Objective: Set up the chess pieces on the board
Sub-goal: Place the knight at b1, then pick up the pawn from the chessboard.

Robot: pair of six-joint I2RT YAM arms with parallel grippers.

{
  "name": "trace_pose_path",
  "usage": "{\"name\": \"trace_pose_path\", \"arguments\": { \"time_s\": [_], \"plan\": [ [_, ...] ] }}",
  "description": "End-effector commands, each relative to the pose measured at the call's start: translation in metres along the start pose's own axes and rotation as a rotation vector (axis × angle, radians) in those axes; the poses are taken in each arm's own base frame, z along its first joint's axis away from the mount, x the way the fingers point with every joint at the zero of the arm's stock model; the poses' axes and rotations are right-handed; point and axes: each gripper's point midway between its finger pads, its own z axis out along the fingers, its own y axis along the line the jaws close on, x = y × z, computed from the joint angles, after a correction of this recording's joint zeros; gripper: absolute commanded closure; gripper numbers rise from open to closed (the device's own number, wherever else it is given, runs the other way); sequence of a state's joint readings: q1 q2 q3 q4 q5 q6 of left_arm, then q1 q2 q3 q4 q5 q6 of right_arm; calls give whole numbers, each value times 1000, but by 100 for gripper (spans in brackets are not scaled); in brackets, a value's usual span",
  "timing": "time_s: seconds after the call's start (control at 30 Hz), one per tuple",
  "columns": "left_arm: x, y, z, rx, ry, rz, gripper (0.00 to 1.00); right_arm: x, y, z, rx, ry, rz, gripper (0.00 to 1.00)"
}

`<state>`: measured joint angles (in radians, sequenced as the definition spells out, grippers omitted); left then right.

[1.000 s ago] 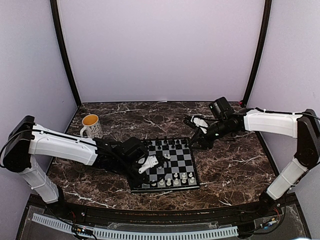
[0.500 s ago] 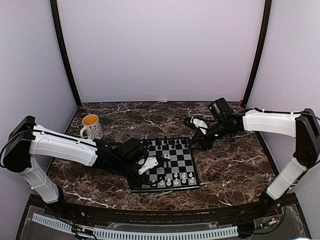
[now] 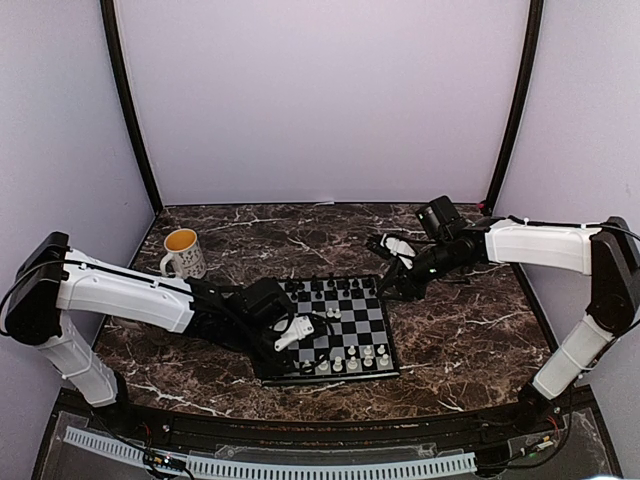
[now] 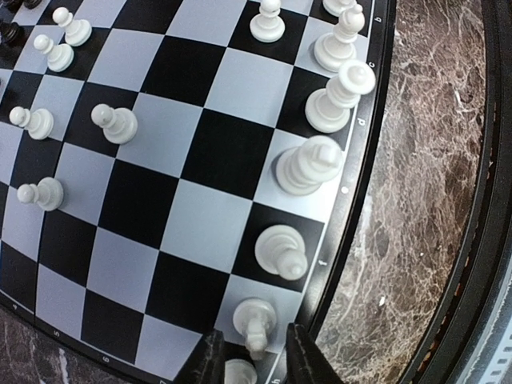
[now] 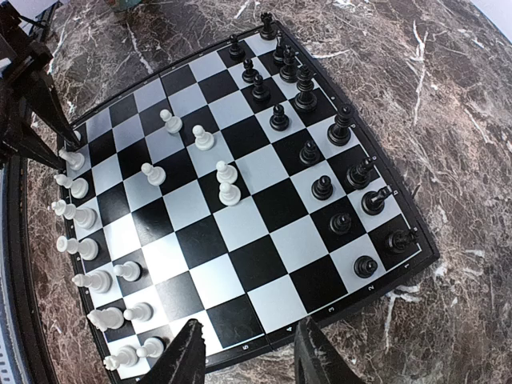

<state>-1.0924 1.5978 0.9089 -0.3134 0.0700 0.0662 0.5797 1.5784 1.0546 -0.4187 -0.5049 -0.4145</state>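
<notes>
left hand (image 4: 256, 352) low over board's (image 4: 200, 152) white back rank, jaws slightly parted astride a white piece (image 4: 254, 318) on its square (no contact visible, so not held); right hand (image 5: 250, 342) hovers part-open, empty, off the far-right corner, probably keeping clear.

Surface: dark brown marble-patterned tabletop (image 3: 470, 340), white veining. On it, front centre: small square black-and-white checked chessboard with thin black rim (image 3: 350, 322), lying flat. Left rear, well apart from it: white ceramic mug with yellow inside (image 3: 183, 253), upright; side print possibly lettering, too small to read.
</notes>
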Motion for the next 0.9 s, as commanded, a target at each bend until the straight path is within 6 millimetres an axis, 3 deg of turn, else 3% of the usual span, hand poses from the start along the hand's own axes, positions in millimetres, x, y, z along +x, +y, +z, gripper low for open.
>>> {"name": "trace_pose_path", "arguments": {
  "time_s": [0.0, 0.17, 0.27, 0.33, 0.6, 0.87],
  "plan": [
    [-15, 0, -33, -17, -44, 11, 70, -8, 1, 0, -13, -19, -20, 62],
    [-41, 15, -61, -108, -144, -2, 65, -9, 1, -1, -9, -19, -24, 61],
    [-53, 38, -65, -188, -154, -77, 63, -10, 0, -2, -5, -19, -27, 61],
    [-57, 55, -61, -219, -126, -145, 64, -10, 0, -3, 2, -20, -30, 61],
    [-69, 88, -36, -221, -72, -295, 65, -10, -2, -7, 27, -21, -45, 61],
    [-71, 90, -7, -154, -10, -310, 65, -10, -4, -13, 59, -26, -68, 61]
  ]
}}
